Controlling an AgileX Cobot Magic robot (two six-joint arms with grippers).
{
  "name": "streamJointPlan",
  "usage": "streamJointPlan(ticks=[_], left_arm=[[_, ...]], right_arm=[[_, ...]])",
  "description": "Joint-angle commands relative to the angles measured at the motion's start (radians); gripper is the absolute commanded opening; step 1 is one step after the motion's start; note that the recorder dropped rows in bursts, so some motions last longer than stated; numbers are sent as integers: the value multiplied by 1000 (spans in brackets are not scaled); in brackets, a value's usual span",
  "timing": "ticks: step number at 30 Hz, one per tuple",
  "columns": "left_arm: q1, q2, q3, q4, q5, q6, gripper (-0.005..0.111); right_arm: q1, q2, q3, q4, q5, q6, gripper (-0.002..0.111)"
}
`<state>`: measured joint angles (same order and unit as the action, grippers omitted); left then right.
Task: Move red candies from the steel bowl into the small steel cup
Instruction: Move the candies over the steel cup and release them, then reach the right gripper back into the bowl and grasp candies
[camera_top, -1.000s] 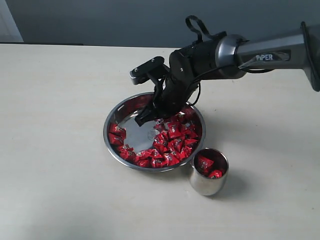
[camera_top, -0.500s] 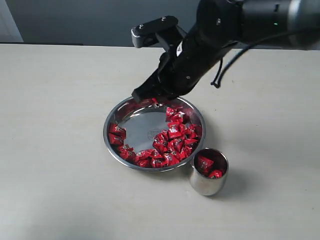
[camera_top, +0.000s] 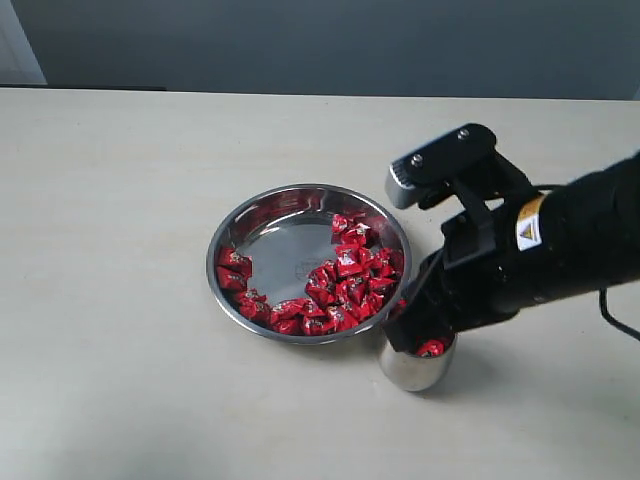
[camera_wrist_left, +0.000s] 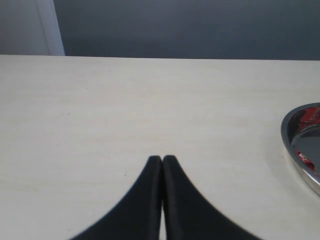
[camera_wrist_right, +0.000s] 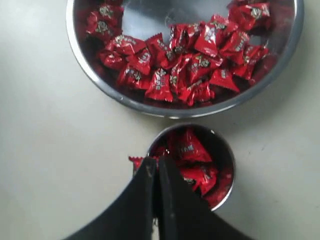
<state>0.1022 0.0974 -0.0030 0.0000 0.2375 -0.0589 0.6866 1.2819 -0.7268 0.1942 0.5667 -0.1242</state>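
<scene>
The steel bowl (camera_top: 214, 258) sits mid-table with many red candies (camera_top: 345, 285) heaped along its near and right side. Just to its front right stands the small steel cup (camera_top: 413, 371), holding a few red candies (camera_wrist_right: 192, 149). My right gripper (camera_top: 402, 333) hangs over the cup's bowl-side rim (camera_wrist_right: 231, 165), shut on one red candy whose crinkled edge (camera_wrist_right: 135, 162) pokes out beside the fingers. In the right wrist view the bowl (camera_wrist_right: 80, 60) lies just beyond the cup. My left gripper (camera_wrist_left: 162, 159) is shut on nothing above bare table, with the bowl's rim (camera_wrist_left: 287, 137) off to one side.
The pale table (camera_top: 110, 200) runs back to a dark grey wall (camera_top: 300, 40). My right arm's black body (camera_top: 540, 250) covers the table right of the cup and part of the cup's mouth.
The right gripper rose from the bowl's far side and swung across to above the cup, carrying a candy. Bowl and cup have not moved.
</scene>
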Motion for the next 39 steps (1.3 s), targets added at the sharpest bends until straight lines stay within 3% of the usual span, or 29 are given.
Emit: streamJointPlan(ticks=[1, 14, 18, 24, 32, 39], left_arm=[[-5, -5, 3, 0, -6, -2, 0], [-5, -5, 3, 0, -6, -2, 0], [-5, -5, 3, 0, -6, -2, 0], [-5, -5, 3, 0, -6, -2, 0], [-5, -5, 3, 0, -6, -2, 0], [-5, -5, 3, 0, -6, -2, 0]], right_arm=[[1, -20, 62, -2, -44, 5, 0], [-1, 41, 67, -72, -133, 5, 2], [-1, 89, 67, -89, -147, 27, 39], [-1, 96, 29, -8, -323, 32, 38], [1, 242, -196, -8, -254, -27, 33], [-1, 456, -369, -75, -208, -49, 41]])
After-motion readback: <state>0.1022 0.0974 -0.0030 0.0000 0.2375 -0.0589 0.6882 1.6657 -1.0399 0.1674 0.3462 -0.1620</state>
